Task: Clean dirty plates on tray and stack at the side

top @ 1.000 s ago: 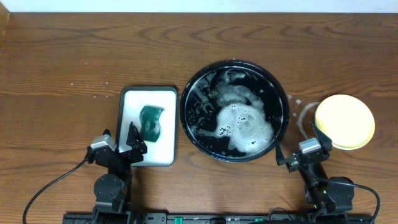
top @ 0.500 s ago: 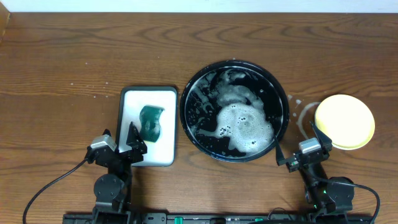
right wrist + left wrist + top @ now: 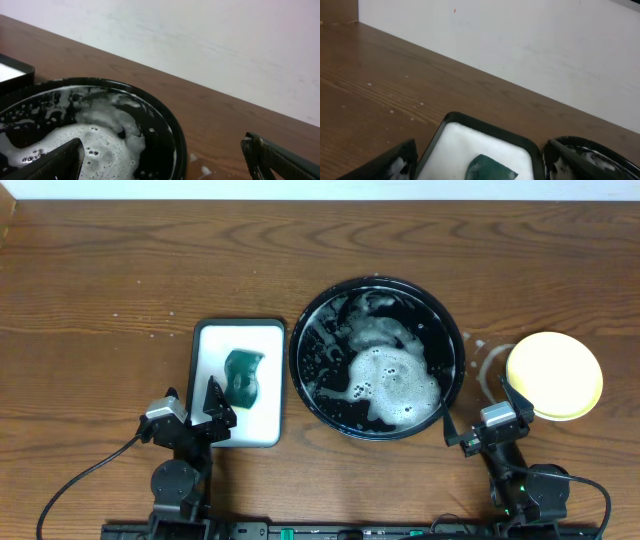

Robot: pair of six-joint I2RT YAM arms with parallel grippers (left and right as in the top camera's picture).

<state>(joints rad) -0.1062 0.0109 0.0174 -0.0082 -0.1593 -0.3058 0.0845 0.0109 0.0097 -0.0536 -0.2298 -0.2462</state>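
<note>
The round black tray (image 3: 450, 395) sits mid-table, holding white soapy foam and no plate; its rim also shows in the right wrist view (image 3: 170, 125). A pale yellow plate (image 3: 554, 375) rests on the table to its right; any plates under it are hidden. No mint-green plate is in view. My left gripper (image 3: 198, 412) is open and empty at the near end of the white rectangular tray. My right gripper (image 3: 480, 425) is open and empty near the table's front edge, between the black tray and the yellow plate.
A white rectangular tray with a dark rim (image 3: 210, 340) lies left of the black tray and holds a green sponge (image 3: 243, 377), also seen in the left wrist view (image 3: 487, 170). Foam drops (image 3: 490, 360) wet the wood beside the yellow plate. A white wall (image 3: 520, 40) backs the table.
</note>
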